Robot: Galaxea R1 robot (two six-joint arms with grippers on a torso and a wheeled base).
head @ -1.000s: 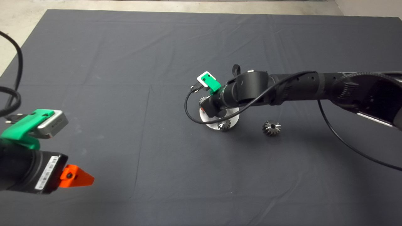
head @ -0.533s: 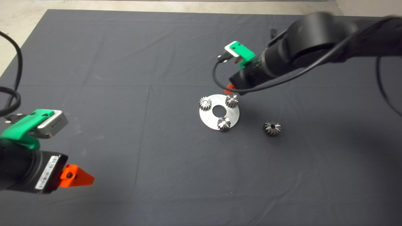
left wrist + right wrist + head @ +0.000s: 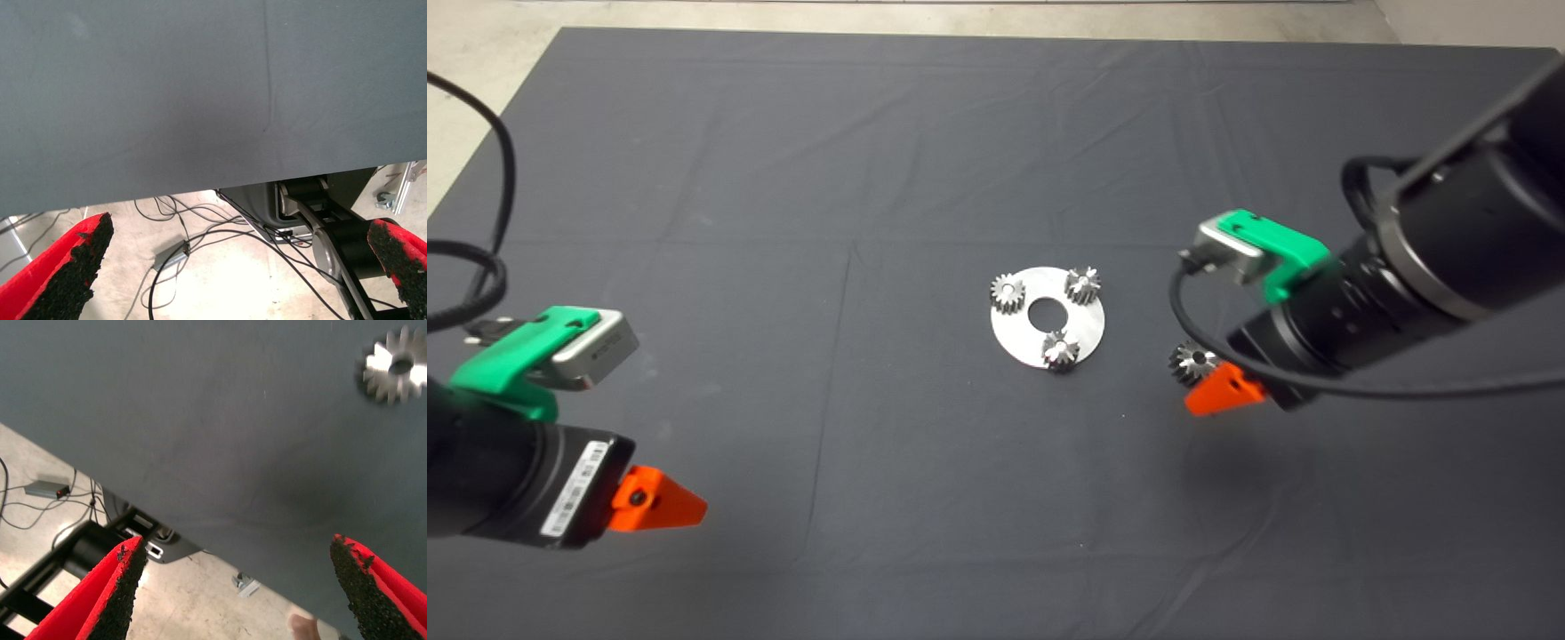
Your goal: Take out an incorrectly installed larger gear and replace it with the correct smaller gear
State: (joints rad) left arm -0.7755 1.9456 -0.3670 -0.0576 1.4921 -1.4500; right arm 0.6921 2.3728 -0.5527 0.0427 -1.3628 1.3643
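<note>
Silvery larger gear [image 3: 1193, 363], dark mat [image 3: 783, 178]

no readable text; left arm's label sticker [image 3: 572, 493] illegible

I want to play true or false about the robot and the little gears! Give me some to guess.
1. Three small gears sit on the round metal plate. True.
2. The larger gear is on the plate. False: it lies on the mat, to the right of the plate.
3. The right gripper is holding a gear. False: its fingers are open and empty.
4. The left gripper waits at the lower left, away from the gears. True.
5. The plate has a hole in its middle. True.
</note>
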